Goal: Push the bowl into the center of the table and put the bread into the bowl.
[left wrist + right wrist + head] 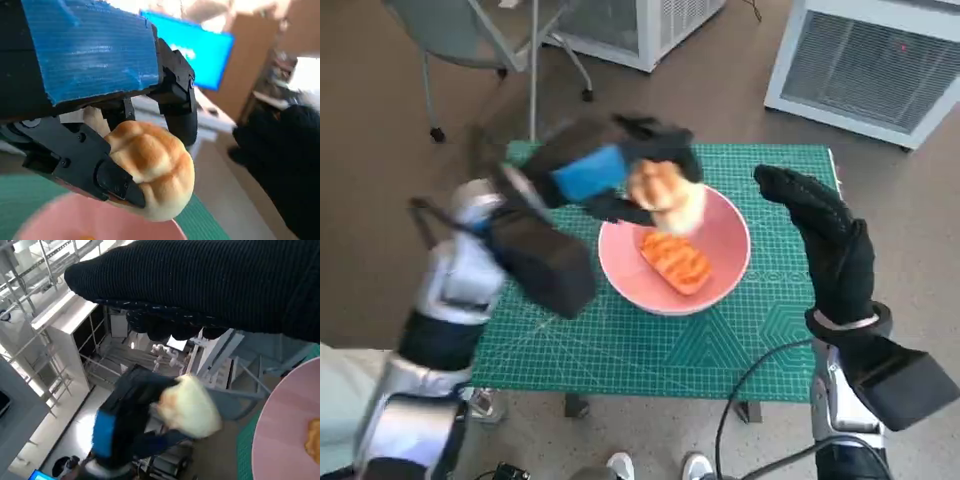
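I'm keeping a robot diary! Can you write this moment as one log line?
left hand: holds bread roll above pink bowl | bowl: another bread inside | right hand: open, beside bowl

No readable text or labels.

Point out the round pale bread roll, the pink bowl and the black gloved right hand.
Round pale bread roll (155,172), left wrist view: its browned top.
Pink bowl (730,245), head view: bare inner wall.
Black gloved right hand (830,245), head view: middle of its back.
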Robot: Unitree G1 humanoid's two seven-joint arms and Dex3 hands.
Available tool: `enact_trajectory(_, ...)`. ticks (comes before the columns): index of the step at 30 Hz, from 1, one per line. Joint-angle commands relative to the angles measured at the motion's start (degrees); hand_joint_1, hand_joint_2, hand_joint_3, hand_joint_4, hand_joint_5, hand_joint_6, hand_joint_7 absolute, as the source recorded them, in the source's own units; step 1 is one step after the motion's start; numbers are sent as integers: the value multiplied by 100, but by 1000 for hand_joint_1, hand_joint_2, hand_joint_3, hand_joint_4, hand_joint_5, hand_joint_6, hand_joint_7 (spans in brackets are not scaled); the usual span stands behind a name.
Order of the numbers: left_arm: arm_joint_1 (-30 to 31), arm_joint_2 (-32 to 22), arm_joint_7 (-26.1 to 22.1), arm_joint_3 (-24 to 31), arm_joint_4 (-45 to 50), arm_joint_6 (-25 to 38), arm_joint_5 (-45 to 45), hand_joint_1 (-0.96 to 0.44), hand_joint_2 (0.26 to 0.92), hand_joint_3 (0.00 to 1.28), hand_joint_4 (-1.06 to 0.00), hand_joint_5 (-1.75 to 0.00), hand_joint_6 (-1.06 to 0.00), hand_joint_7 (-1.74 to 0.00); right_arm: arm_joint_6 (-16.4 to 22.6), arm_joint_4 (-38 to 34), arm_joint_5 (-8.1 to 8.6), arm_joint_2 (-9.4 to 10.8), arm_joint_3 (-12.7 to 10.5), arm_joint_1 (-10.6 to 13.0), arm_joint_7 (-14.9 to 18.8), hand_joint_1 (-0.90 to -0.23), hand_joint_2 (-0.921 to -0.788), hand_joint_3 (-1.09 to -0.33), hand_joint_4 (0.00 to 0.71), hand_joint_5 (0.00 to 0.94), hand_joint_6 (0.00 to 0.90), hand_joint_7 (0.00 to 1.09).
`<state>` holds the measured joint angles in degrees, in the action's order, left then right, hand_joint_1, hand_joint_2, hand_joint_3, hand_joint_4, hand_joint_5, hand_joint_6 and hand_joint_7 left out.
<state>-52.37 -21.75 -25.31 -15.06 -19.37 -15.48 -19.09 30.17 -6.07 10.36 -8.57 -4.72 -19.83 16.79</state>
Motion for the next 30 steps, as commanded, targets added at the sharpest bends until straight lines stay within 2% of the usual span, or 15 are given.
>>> enact_trajectory(1,-79,96,-102,-106,-461,-36,1,-33,908,108,-495,-721,-414,-835,-141,111,-15,-25,-49,188,-71,-708,-921,-816,131,5,-1,368)
enact_trajectory(2,-76,103,-137,-124,-534,-58,12,-70,907,82,-384,-462,-365,-580,-150,134,-19,-25,-52,199,-80,-707,-921,-816,131,5,-1,368)
enact_trajectory(3,-81,106,-192,-147,-621,-80,22,-100,908,60,-301,-296,-337,-396,-158,156,-27,-26,-59,210,-95,-707,-921,-816,131,5,-1,367)
enact_trajectory(5,-97,111,-296,-166,-740,-102,47,-134,908,39,-216,-151,-305,-230,-169,181,-37,-23,-70,223,-119,-707,-921,-816,131,5,-1,367)
enact_trajectory(8,-116,123,-416,-167,-811,-101,83,-203,909,23,-154,-50,-287,-110,-172,188,-35,-17,-86,232,-140,-707,-921,-816,132,5,-1,368)
enact_trajectory(15,8,112,-437,-115,-704,-151,85,-286,915,13,-127,-4,-285,-45,-185,180,-52,-6,-112,226,-194,-706,-921,-815,133,5,-1,368)
enact_trajectory(30,379,-7,-318,278,-189,-279,404,-330,919,4,-129,-1,-303,-26,-262,249,11,-28,-185,200,-193,-704,-921,-808,137,6,-1,364)
